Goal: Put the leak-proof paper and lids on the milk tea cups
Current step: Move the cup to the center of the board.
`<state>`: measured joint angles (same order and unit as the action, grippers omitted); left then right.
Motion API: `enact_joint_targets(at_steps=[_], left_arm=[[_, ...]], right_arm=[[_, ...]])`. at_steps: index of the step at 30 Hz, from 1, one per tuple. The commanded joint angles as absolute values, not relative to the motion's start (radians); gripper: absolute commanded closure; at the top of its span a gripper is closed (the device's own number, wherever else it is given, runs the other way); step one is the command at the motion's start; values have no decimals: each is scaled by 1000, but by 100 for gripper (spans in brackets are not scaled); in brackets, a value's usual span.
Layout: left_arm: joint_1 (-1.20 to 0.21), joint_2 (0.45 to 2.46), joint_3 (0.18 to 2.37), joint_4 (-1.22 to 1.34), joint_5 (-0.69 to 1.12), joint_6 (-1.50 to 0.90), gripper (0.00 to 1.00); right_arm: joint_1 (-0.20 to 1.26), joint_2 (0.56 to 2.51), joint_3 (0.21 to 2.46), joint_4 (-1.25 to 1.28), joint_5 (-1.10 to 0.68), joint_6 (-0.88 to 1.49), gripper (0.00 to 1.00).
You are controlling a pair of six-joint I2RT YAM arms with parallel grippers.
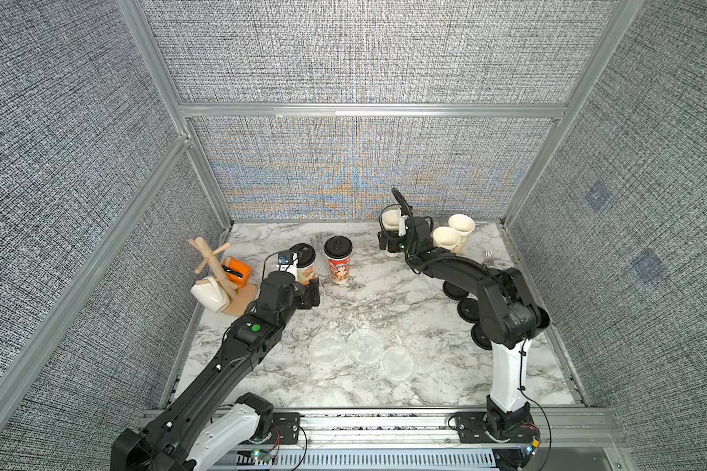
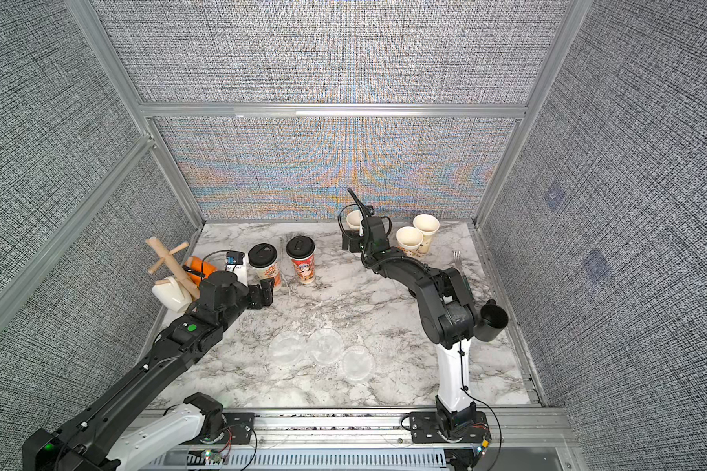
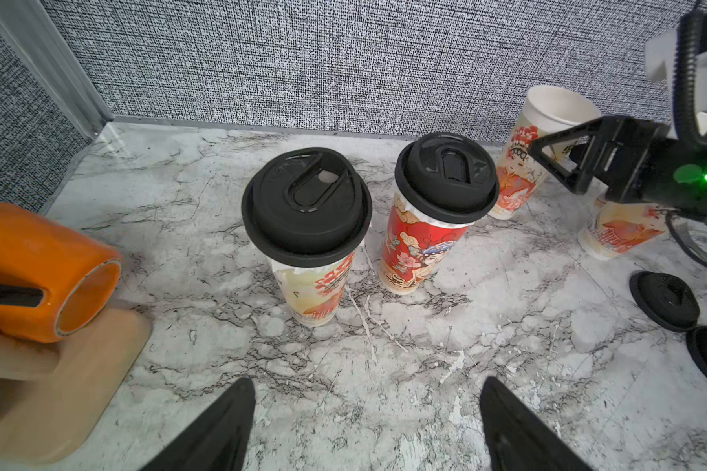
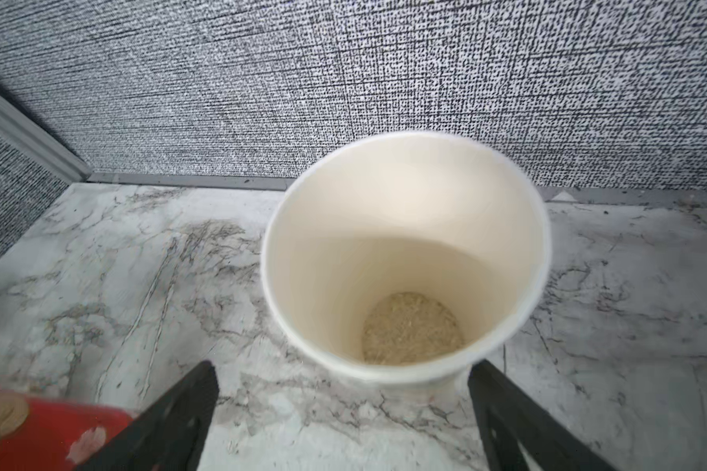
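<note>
Three leak-proof paper discs [image 1: 325,346] [image 1: 365,346] [image 1: 398,362] lie flat at the table's front middle. Two milk tea cups [image 1: 304,265] [image 1: 338,259] carry black lids. White paper edges show under the lids in the left wrist view, on the pale cup [image 3: 319,293] and the red cup [image 3: 421,248]. Three open cups [image 1: 390,220] [image 1: 445,238] [image 1: 461,226] stand at the back right. My left gripper [image 1: 313,291] [image 3: 368,385] is open and empty, just in front of the lidded pair. My right gripper [image 1: 386,244] [image 4: 341,367] is open, with an open cup [image 4: 405,253] just beyond its fingertips.
Three loose black lids [image 1: 454,289] [image 1: 468,310] [image 1: 482,336] lie beside the right arm. A wooden mug tree [image 1: 211,261] at the left holds a white mug [image 1: 209,295] and an orange mug [image 1: 236,270]. A fork [image 1: 488,256] lies at the back right.
</note>
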<state>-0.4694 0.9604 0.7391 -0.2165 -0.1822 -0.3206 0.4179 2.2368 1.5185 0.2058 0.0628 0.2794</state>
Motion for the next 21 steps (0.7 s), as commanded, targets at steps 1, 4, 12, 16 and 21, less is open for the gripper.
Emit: enact_joint_targets(at_steps=[1, 4, 12, 16, 21], left_arm=[[-468, 962, 731, -184, -165, -315, 13], [-468, 960, 717, -170, -152, -319, 13], [-468, 971, 709, -166, -142, -315, 13], [-468, 973, 706, -164, -142, -315, 13], [-468, 975, 701, -162, -143, -314, 13]], right_arm=[[416, 2277, 1581, 167, 80, 307, 2], [411, 2307, 1628, 153, 92, 310, 2], [398, 2392, 1755, 96, 117, 302, 2], [390, 2418, 1807, 61, 126, 306, 2], [385, 2442, 1852, 20, 120, 309, 2]])
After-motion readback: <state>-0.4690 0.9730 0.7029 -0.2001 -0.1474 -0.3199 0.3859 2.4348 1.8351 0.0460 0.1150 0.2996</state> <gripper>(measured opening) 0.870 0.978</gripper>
